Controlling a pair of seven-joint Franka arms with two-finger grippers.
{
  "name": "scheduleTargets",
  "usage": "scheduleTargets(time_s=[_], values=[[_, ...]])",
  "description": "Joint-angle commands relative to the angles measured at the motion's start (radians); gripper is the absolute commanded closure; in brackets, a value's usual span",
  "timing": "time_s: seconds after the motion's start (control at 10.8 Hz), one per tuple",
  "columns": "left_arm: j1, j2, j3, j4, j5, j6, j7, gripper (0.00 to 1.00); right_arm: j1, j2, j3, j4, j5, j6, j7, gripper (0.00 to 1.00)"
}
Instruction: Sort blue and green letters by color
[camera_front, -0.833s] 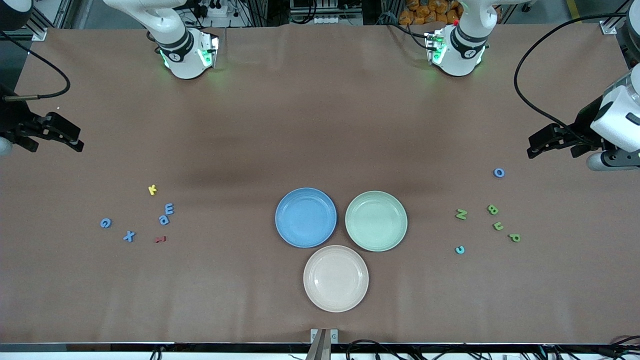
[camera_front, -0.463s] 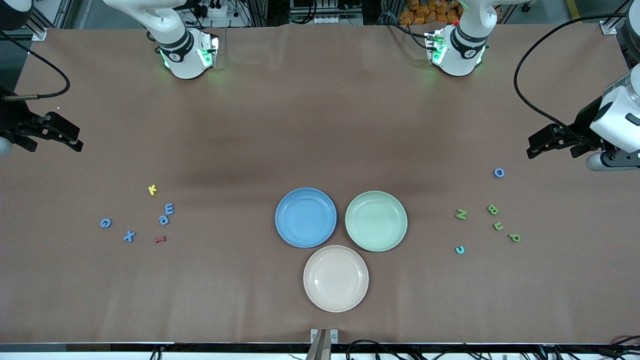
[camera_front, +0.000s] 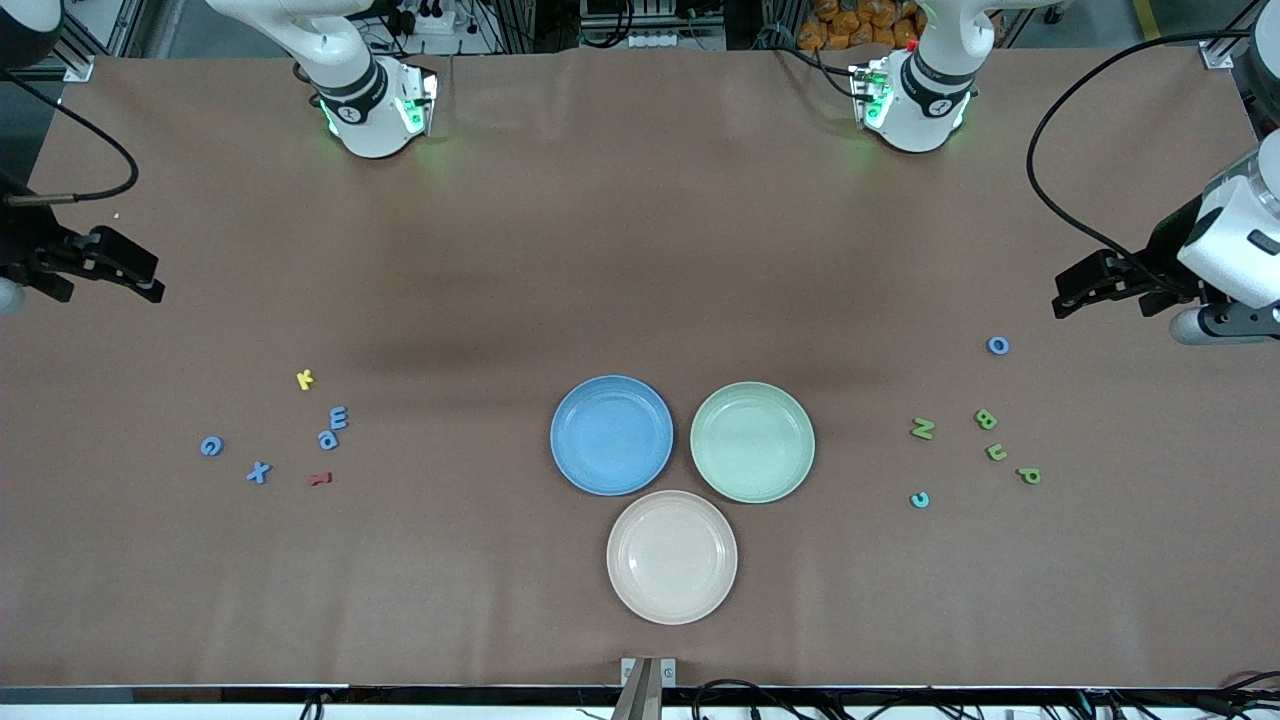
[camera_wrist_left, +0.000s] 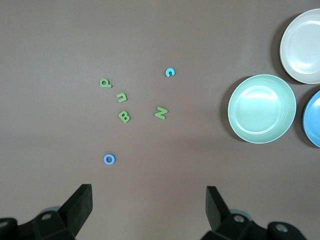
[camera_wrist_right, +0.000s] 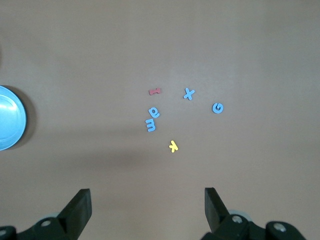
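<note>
- Front view: three plates are sitting together mid-tabletop, toward the front-camera edge: a blue plate, a green plate beside it, and a cream plate nearest that edge. Toward the right arm's end are lying the blue letters, with a yellow letter and a dark red letter among them. Toward the left arm's end are lying the green letters, a blue O and a teal letter.
- The right gripper and left gripper are hovering over their ends of the tabletop.
- Left wrist view: the left gripper is hanging wide open and empty above the blue O.
- Right wrist view: the right gripper is hanging wide open, empty, above the yellow letter.
</note>
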Motion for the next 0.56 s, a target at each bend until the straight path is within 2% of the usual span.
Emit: scheduleTargets(time_s=[0.0, 0.09, 0.28, 0.46], values=[[0.006, 0.07, -0.006, 0.002, 0.009, 0.039, -0.017, 0.0, 0.006, 0.087, 0.003, -0.033, -0.018, 0.066, 0.005, 0.0], [0.015, 0.09, -0.006, -0.023, 0.01, 0.088, -0.017, 0.0, 0.004, 0.107, 0.003, -0.085, -0.016, 0.139, 0.005, 0.0], [0.038, 0.11, -0.007, -0.179, 0.007, 0.285, -0.002, 0.0, -0.002, 0.123, 0.004, -0.233, -0.015, 0.32, 0.002, 0.0], [0.038, 0.162, -0.007, -0.308, 0.007, 0.492, 0.001, 0.0, 0.007, 0.176, 0.006, -0.318, -0.015, 0.448, 0.002, 0.0]])
